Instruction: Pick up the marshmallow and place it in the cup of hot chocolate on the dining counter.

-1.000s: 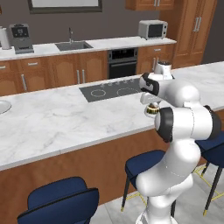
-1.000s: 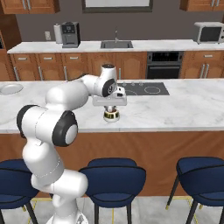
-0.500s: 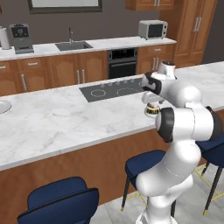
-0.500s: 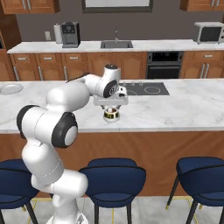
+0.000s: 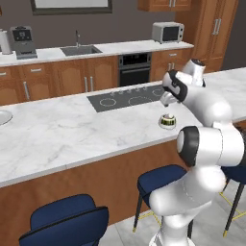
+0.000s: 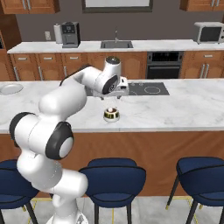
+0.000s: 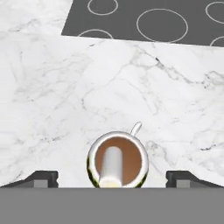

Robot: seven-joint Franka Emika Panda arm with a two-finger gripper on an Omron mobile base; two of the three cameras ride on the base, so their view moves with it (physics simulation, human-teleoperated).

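From the left base view the small white gold-banded cup of hot chocolate [image 5: 167, 121] sits on the white veined marble dining counter [image 5: 72, 129] near the black cooktop [image 5: 129, 97], from the right the gripper [image 6: 114, 96] hangs above it, and the hand view shows spread fingertips [image 7: 43, 177] flanking the cup with the white cylindrical marshmallow [image 7: 111, 166] inside.

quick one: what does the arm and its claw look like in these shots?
Glossy white rounded arm with dark grey to black bands at the joints. The claw has two small dark fingertips, blocky and flat-topped. No cables show.
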